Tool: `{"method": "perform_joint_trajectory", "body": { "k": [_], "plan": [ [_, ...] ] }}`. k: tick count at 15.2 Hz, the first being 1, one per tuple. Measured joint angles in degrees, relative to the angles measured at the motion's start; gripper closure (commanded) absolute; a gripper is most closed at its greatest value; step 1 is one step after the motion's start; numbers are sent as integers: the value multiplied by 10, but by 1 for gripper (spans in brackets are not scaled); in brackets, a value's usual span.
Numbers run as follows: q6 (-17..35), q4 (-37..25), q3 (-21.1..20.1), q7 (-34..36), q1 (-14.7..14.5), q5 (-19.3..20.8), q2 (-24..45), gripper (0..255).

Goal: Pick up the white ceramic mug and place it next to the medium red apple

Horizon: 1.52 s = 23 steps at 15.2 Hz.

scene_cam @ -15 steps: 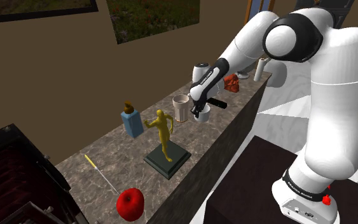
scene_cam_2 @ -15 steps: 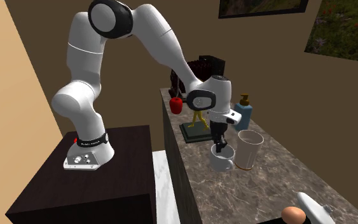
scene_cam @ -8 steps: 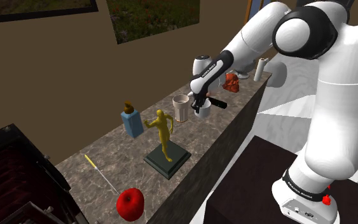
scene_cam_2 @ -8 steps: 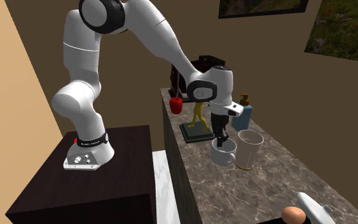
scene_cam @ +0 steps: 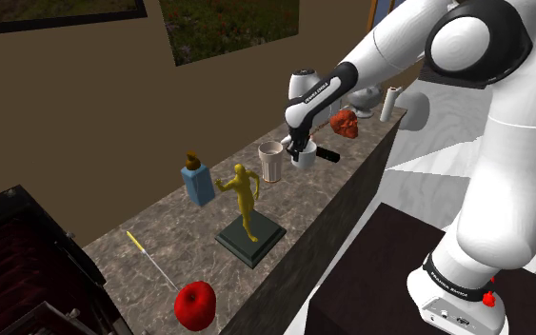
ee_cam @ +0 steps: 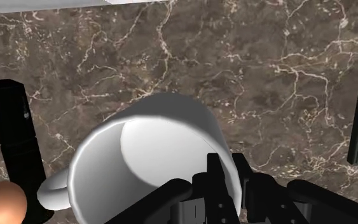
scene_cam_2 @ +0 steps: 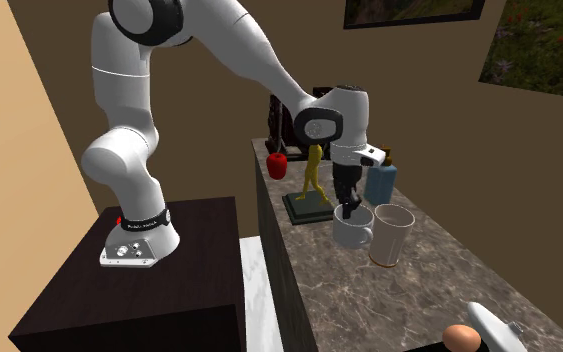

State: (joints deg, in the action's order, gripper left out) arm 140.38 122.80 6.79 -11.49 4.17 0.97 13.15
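Claw (scene_cam_2: 348, 208) pinches mug (scene_cam_2: 353, 230) rim, mug hanging above worktop (scene_cam_2: 419, 300) beside cup (scene_cam_2: 390, 235), mid-frame in second exterior view; apple (scene_cam: 195, 305) lower left in shoulder view.

Soft even light, sharp renders, perhaps shadowless.

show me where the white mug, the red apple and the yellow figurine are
white mug (scene_cam_2: 350, 234): second exterior view, on its outer side wall below the rim.
red apple (scene_cam: 195, 305): shoulder view, middle of its rounded front.
yellow figurine (scene_cam: 245, 195): shoulder view, on the figure's torso, above its dark base.
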Motion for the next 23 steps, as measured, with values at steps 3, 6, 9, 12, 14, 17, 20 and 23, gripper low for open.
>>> {"method": "perform_joint_trajectory", "body": {
  "k": [3,6,9,12,14,17,20,23],
  "plan": [
    [-20,-5,1,0,0,2,-15,255],
    [-41,-11,1,1,-1,4,-30,255],
    [-62,-19,2,1,-1,5,-43,255],
    [-76,-24,-1,9,-6,8,-52,255],
    [-80,-24,-10,33,-19,12,-54,255],
    [-79,-13,-24,73,-40,19,-64,255],
    [-86,-14,-43,122,-66,26,-67,255],
    [-86,-16,-59,163,-88,32,-63,255]
  ]
}}
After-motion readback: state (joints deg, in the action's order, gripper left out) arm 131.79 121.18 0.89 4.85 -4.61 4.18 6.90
